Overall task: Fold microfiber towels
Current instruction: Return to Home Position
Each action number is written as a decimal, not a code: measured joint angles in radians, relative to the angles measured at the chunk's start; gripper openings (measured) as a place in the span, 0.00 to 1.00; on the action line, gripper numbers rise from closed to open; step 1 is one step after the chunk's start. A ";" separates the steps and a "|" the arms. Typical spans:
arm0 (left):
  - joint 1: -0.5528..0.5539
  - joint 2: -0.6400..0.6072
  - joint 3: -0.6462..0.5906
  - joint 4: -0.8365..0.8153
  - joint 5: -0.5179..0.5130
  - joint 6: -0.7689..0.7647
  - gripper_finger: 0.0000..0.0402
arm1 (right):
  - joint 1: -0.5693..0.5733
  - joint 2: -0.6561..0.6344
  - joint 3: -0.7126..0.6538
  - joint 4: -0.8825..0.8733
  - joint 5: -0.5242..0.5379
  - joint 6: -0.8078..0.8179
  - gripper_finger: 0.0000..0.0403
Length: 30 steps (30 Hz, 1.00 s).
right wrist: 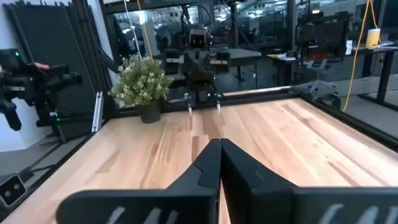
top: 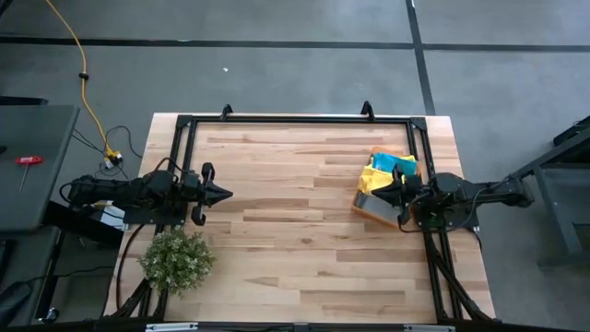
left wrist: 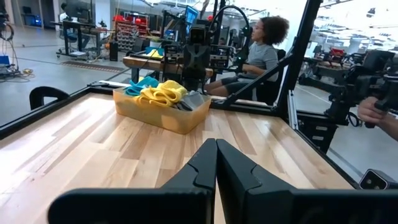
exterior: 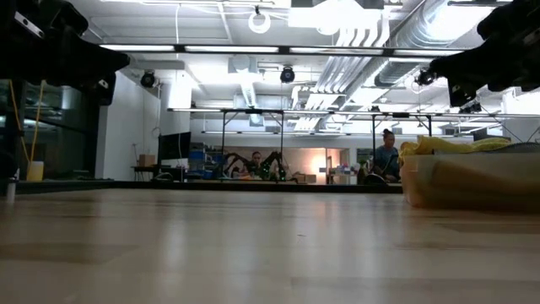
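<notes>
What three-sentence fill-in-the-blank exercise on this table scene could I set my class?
1. The towels lie inside the orange ____.
2. The plant stands beside the ____ arm.
3. The left fingers and the right fingers are both ____.
Missing words: bin; left; shut.

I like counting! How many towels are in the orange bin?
3, all in the bin: yellow towel on top, teal towel beside it, grey towel too. Others may hide underneath.
</notes>
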 joint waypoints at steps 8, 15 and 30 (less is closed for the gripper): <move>0.000 -0.017 0.000 0.004 -0.003 0.000 0.00 | 0.000 0.010 -0.017 0.025 -0.003 -0.041 0.00; -0.002 -0.017 0.000 0.002 -0.003 0.000 0.00 | 0.000 0.046 -0.017 0.024 -0.007 0.023 0.00; -0.003 -0.018 0.000 0.000 -0.002 0.000 0.00 | 0.001 0.028 -0.018 0.025 -0.006 0.146 0.00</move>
